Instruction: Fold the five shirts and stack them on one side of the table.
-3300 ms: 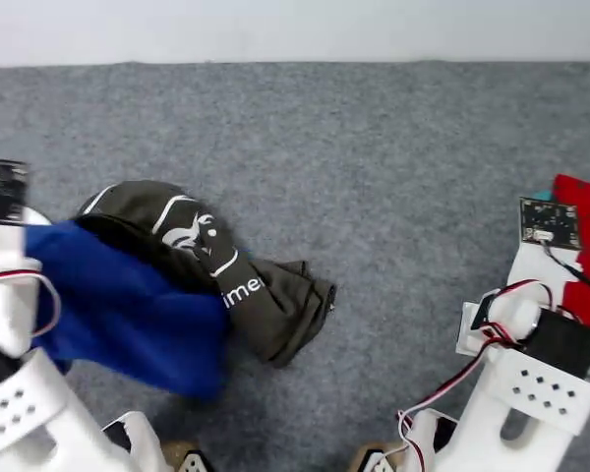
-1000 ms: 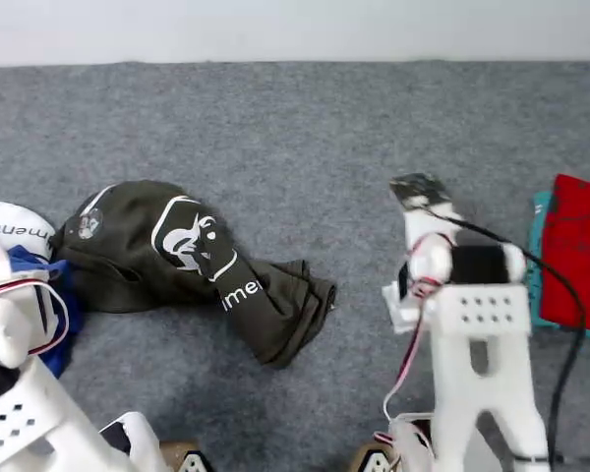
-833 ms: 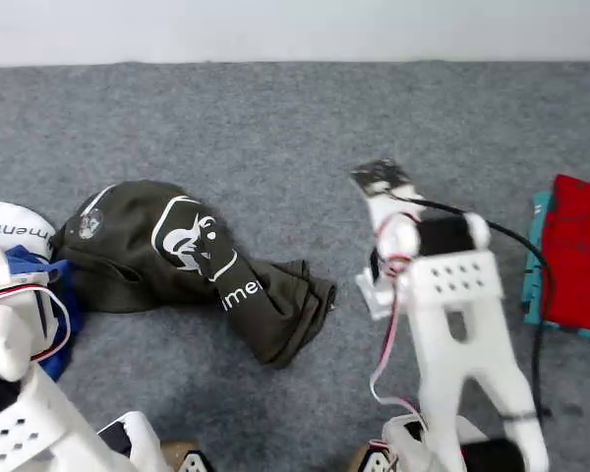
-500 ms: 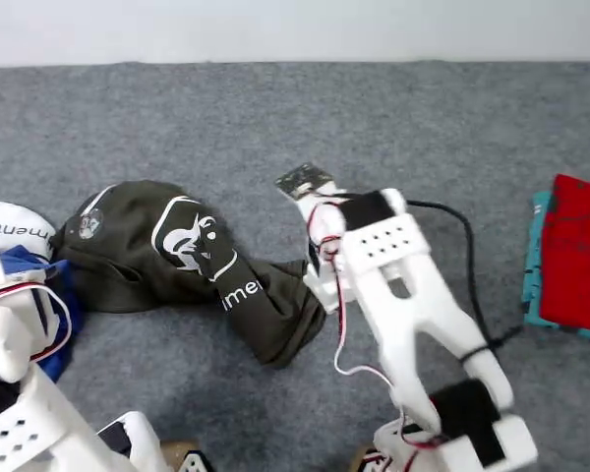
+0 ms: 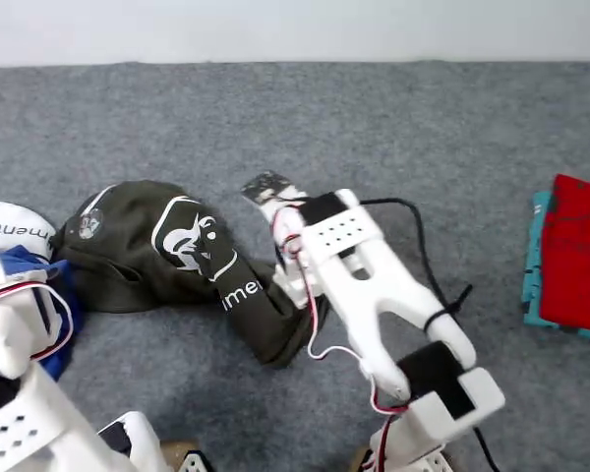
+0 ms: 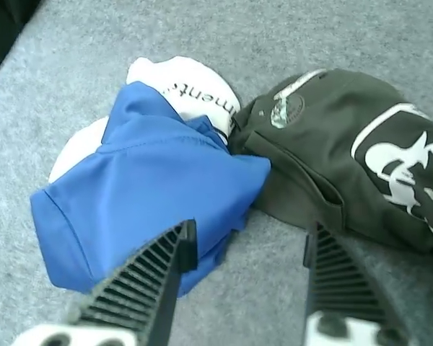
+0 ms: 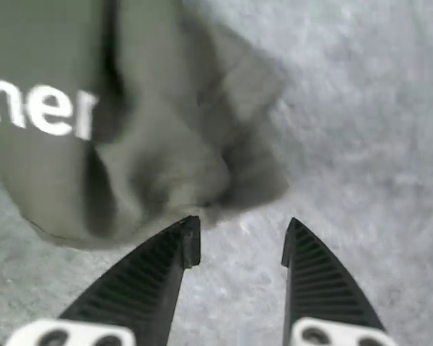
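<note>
A crumpled olive shirt [image 5: 167, 251] with white print lies left of the table's middle. My right arm [image 5: 349, 251] leans over its right end. My right gripper [image 7: 238, 245] stands open just above the carpet at the edge of the olive shirt [image 7: 130, 122], with nothing between its fingers. A blue shirt [image 6: 151, 194] and a white shirt [image 6: 195, 86] are bunched at the far left, touching the olive shirt [image 6: 346, 158]. My left gripper [image 6: 245, 274] hangs open above the blue shirt's edge. A folded red shirt [image 5: 575, 256] lies on a teal one [image 5: 533, 275] at the right edge.
Grey carpet [image 5: 374, 128] covers the table, with free room at the back and between the olive shirt and the red stack. My left arm's white body [image 5: 15, 393] fills the front left corner. A pale wall runs along the far edge.
My right arm has swung from the right side across to the olive shirt's right end. The blue shirt, earlier draped over the olive one, now lies bunched at the left.
</note>
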Robot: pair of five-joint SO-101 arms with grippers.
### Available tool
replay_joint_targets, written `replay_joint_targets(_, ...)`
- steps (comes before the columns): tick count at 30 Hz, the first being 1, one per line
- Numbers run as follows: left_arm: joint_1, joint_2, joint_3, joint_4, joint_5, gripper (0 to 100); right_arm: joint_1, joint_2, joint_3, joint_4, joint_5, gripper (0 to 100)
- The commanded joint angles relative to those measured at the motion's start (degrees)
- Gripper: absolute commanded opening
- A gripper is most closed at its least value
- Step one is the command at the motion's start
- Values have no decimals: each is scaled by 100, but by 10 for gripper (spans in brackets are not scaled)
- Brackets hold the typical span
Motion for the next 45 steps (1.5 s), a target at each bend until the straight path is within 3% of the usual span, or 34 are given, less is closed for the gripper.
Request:
replay_joint_targets(1, 18, -18, 101, 9, 35, 243, -171, 163, -554, -92, -53, 187)
replay_joint_targets(10, 18, -18, 233, 9, 26, 243, -295, 1332, -1442, -40, -53, 184)
replay_joint_targets(15, 18, -18, 233, 9, 26, 243, -356, 1534, -1811, 251, 0, 4)
replay_joint_targets(25, 26, -9, 233, 9, 18, 243, -224, 892, -2409, 1895, 659, 11)
replay_joint_targets(34, 88, -9, 233, 9, 18, 244, 971, -655, -2136, 2378, 1240, 10)
replay_joint_targets(45, 1011, -9, 233, 53, 26, 243, 2624, -2255, -1741, 2360, 2136, 10)
